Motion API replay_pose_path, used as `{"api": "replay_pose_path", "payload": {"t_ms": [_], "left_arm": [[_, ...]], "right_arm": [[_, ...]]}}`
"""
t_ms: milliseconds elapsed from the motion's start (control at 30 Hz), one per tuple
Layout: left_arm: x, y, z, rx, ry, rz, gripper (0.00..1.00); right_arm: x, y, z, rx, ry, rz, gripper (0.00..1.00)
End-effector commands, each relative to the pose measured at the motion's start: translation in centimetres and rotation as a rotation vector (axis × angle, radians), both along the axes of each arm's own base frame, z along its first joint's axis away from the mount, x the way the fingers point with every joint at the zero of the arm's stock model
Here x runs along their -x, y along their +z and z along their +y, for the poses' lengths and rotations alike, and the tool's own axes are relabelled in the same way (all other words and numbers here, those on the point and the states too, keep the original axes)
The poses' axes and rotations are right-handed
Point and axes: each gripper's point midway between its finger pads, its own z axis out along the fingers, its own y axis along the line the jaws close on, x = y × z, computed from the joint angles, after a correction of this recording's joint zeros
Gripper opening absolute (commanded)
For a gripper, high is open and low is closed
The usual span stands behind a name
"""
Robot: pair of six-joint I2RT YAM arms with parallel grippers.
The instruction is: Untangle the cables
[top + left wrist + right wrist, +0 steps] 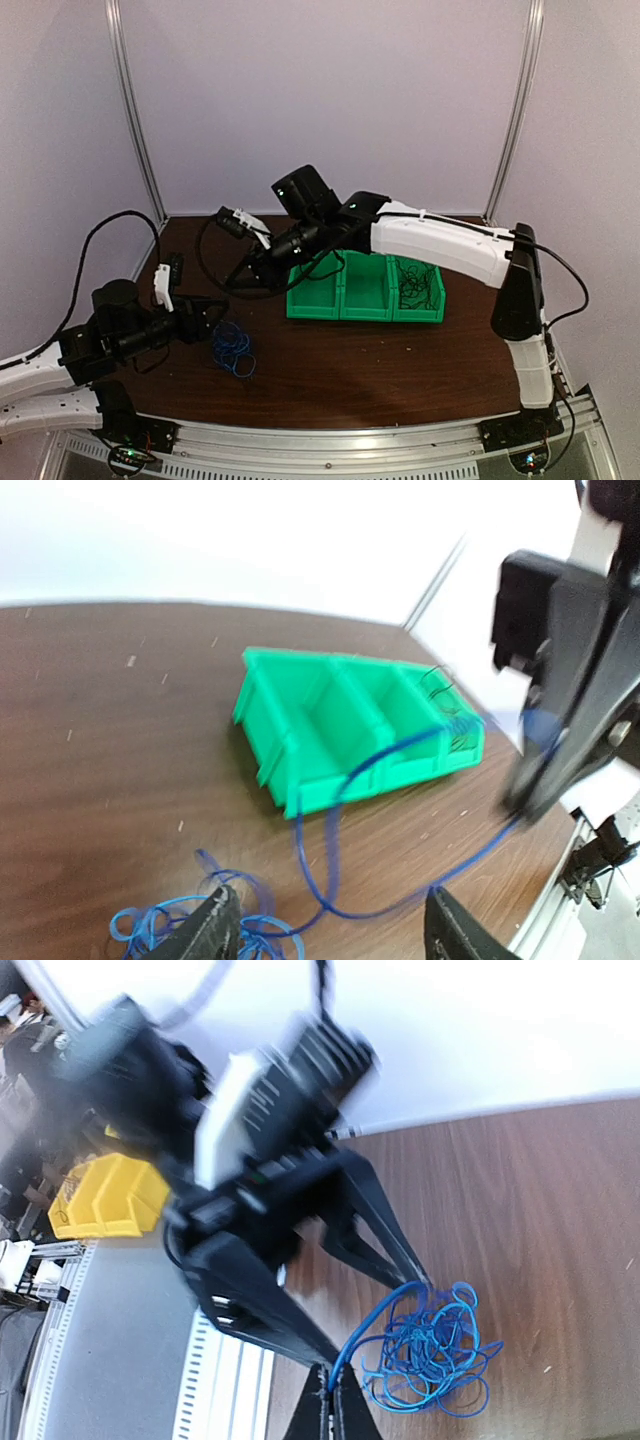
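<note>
- Cables: one strand of the blue cables (430, 1355) is pinched in the right pincer (330, 1407), whose fingers are closed tight on it.
- From that grip the strand curves away and down into a loose blue tangle lying on the brown table (400, 370).
- In the left wrist view the same strand rises from the tangle, sweeps in a long arc in front of the green bin (300, 750) and goes up to the right pincer at the right edge.
- The left pincer (332, 908) has its fingers spread wide and nothing clamped between them. In the right wrist view one fingertip shows at the tangle's upper edge; whether it touches is not clear.
- The tangle lies near the left front of the table, apart from the green bin.
- The bin has three compartments in a row. The black cables (420, 283) are heaped in the right-hand one.
- A yellow bin (105, 1197) shows beyond the table edge.
</note>
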Motion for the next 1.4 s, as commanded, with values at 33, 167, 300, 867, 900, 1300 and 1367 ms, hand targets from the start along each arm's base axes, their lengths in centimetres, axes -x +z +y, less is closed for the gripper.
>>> {"api": "replay_pose_path", "payload": {"t_ms": [33, 167, 300, 867, 900, 1300, 1367], "left_arm": [[0.1, 5.1, -1.7, 0.065, -0.104, -0.26, 0.64], [-1.5, 5.0, -2.8, 0.028, -0.083, -0.273, 0.62], [-3.2, 3.6, -3.3, -0.019, -0.034, -0.272, 0.49], [-4.8, -8.3, -2.8, -0.213, 0.024, -0.157, 0.24], [-4.8, -8.9, -2.7, -0.225, 0.026, -0.141, 0.24], [-4.6, -12.8, -1.8, -0.331, 0.032, -0.044, 0.27], [-4.7, -13.4, -1.5, -0.358, 0.04, -0.026, 0.26]], "right_arm": [[2.1, 6.0, -1.6, -0.1, 0.065, -0.111, 0.0], [2.9, 6.9, -1.8, -0.117, 0.095, -0.126, 0.0], [3.5, 8.3, -2.1, -0.147, 0.129, -0.134, 0.0], [2.8, 24.0, -9.0, -0.387, 0.09, -0.597, 0.0], [2.3, 24.8, -9.6, -0.397, 0.07, -0.615, 0.0], [-0.9, 34.1, -19.6, -0.571, -0.057, -0.671, 0.0], [-1.1, 35.2, -21.0, -0.586, -0.077, -0.688, 0.0]]}}
